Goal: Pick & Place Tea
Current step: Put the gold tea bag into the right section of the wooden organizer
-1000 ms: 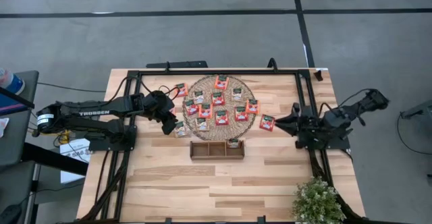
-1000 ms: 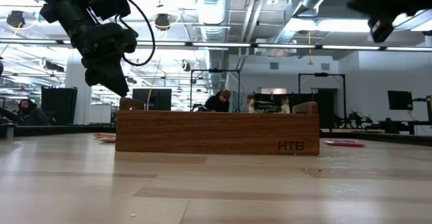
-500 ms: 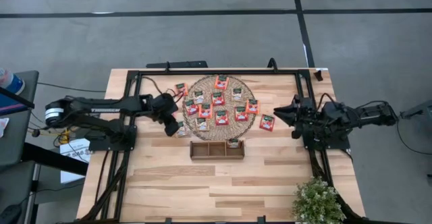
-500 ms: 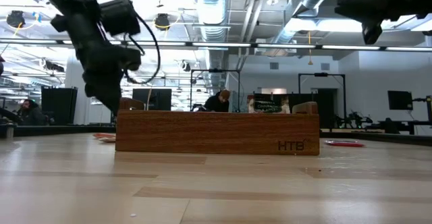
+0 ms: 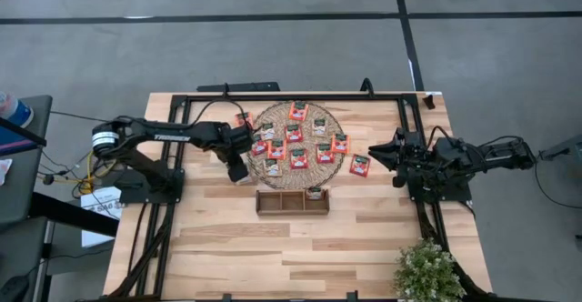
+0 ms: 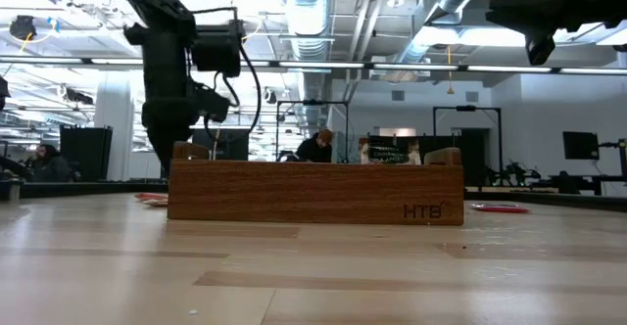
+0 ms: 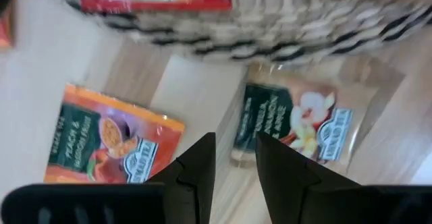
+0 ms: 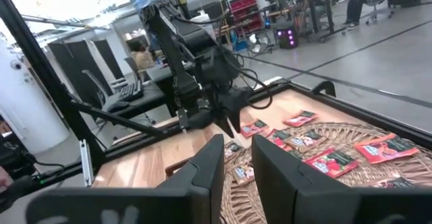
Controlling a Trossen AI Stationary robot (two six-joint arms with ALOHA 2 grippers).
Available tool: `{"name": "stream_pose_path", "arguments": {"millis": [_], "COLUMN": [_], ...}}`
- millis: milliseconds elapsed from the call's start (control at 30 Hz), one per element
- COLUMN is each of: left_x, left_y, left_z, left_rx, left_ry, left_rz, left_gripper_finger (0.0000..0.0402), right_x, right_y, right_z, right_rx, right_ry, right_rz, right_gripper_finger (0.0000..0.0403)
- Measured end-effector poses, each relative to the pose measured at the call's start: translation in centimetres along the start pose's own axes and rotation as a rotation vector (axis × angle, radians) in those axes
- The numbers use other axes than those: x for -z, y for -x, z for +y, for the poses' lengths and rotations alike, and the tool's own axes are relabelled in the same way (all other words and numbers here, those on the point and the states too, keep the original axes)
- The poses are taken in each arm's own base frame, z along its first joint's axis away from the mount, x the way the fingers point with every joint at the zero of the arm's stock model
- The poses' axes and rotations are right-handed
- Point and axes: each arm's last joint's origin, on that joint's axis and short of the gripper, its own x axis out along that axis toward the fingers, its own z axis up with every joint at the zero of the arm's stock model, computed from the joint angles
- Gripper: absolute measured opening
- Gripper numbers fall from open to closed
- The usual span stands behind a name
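Several tea sachets lie flat on the round woven mat (image 5: 293, 145), mostly red-orange. Another red one (image 5: 360, 165) lies on the table to the mat's right, and one (image 5: 315, 193) sits in the wooden tray (image 5: 293, 202). My left gripper (image 5: 239, 169) points down at the mat's left rim. Its fingers stand slightly open (image 7: 235, 158) over the edge of a pale sachet, beside an orange sachet (image 7: 101, 146). My right gripper (image 5: 375, 155) hovers level by the red sachet on the right, slightly open (image 8: 236, 146) and empty.
The tray (image 6: 313, 193) stands just near of the mat and hides the mat in the low view. A black frame (image 5: 273, 97) runs along the table's far, left and right sides. A potted plant (image 5: 427, 270) sits at the near right corner. Bare wood fills the near half.
My left gripper has stayed at the mat's left rim. It has sunk lower and tipped from a slant to pointing almost straight down. My right arm has swung a little about its base, while its gripper stays by the red sachet on the right.
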Motion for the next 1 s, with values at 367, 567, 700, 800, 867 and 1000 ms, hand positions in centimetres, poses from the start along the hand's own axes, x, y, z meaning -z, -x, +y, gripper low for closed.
{"name": "stream_pose_path", "arguments": {"millis": [367, 567, 700, 800, 867, 1000], "left_x": [-0.4, -0.8, -0.7, -0.8, -0.8, -0.9], "left_y": [-0.8, -0.8, -0.8, -1.0, -1.3, -2.5], "left_z": [-0.2, -0.3, -0.3, -0.3, -0.3, -0.3], "left_rx": [0.032, 0.051, 0.059, 0.059, 0.057, 0.050], "left_ry": [0.008, 0.009, 0.001, -0.024, -0.032, -0.041], "left_rz": [0.000, -0.036, -0.030, -0.030, -0.019, 0.021], "left_gripper_finger": [0.0114, 0.0153, 0.0165, 0.0165, 0.0165, 0.0165], "right_x": [0.0, 0.0, 0.0, 0.0, 0.0, 0.0], "right_y": [0.0, 0.0, 0.0, 0.0, 0.0, 0.0], "right_z": [0.0, 0.0, 0.0, 0.0, 0.0, 0.0], "right_rx": [-0.001, -0.001, 0.000, 0.000, 0.000, 0.000], "right_ry": [0.000, 0.000, 0.000, 0.000, 0.000, -0.001], "right_rz": [0.000, 0.000, 0.000, 0.000, 0.000, 0.000], "right_gripper_finger": [0.0069, 0.0069, 0.0069, 0.0069, 0.0069, 0.0069]}}
